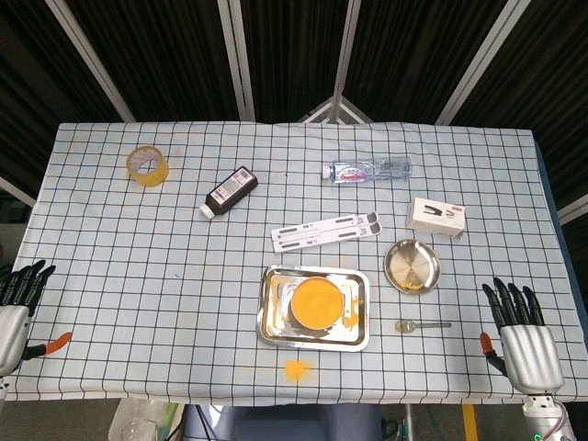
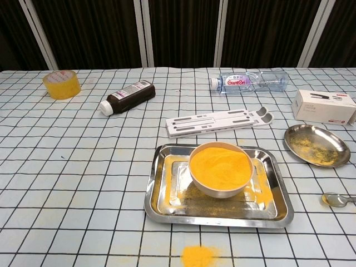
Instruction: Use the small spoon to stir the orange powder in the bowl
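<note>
Spilled orange powder [image 2: 198, 255] nearest, cut by chest frame edge. Bowl [image 2: 220, 168] of powder sits in tray [image 2: 167, 189]. Small spoon [image 1: 422, 325] right of tray, handle cropped in chest view. Left hand [image 1: 16, 308] partly cut off, right hand [image 1: 521, 333]: fingers spread, holding nothing.

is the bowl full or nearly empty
Full. The bowl in the metal tray holds orange powder heaped to its rim, and the head view shows an unbroken orange surface.
</note>
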You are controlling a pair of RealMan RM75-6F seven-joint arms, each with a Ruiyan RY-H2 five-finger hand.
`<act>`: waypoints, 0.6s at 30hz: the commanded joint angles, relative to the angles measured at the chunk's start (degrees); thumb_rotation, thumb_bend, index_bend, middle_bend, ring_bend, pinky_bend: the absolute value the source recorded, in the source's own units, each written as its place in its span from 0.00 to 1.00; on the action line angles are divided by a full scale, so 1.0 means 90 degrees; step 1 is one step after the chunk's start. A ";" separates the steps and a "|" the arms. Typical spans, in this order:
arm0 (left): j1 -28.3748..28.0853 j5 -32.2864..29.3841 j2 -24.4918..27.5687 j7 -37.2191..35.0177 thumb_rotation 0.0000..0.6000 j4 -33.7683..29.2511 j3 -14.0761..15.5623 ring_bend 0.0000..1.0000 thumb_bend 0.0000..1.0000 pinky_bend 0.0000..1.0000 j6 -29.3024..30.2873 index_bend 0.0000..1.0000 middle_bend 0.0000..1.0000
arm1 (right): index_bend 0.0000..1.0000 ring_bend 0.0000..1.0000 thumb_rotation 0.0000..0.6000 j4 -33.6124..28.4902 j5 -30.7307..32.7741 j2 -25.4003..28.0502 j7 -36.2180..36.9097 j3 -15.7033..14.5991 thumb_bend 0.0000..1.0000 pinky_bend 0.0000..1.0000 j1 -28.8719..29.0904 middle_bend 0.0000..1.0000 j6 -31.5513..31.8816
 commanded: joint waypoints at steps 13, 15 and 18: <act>0.0033 0.0122 0.0037 -0.0169 1.00 0.0047 0.0034 0.00 0.00 0.00 0.0077 0.00 0.00 | 0.05 0.00 1.00 -0.0079 -0.0035 -0.0132 -0.0166 -0.0039 0.44 0.00 0.0061 0.01 -0.0154; 0.0028 0.0137 0.0040 -0.0192 1.00 0.0048 0.0037 0.00 0.00 0.00 0.0071 0.00 0.00 | 0.11 0.00 1.00 -0.0082 -0.0003 -0.0209 -0.0278 -0.0017 0.43 0.00 0.0129 0.01 -0.0268; 0.0033 0.0144 0.0064 -0.0240 1.00 -0.0003 0.0036 0.00 0.00 0.00 0.0081 0.00 0.00 | 0.18 0.00 1.00 -0.0097 0.0070 -0.0317 -0.0450 0.0001 0.43 0.00 0.0229 0.01 -0.0469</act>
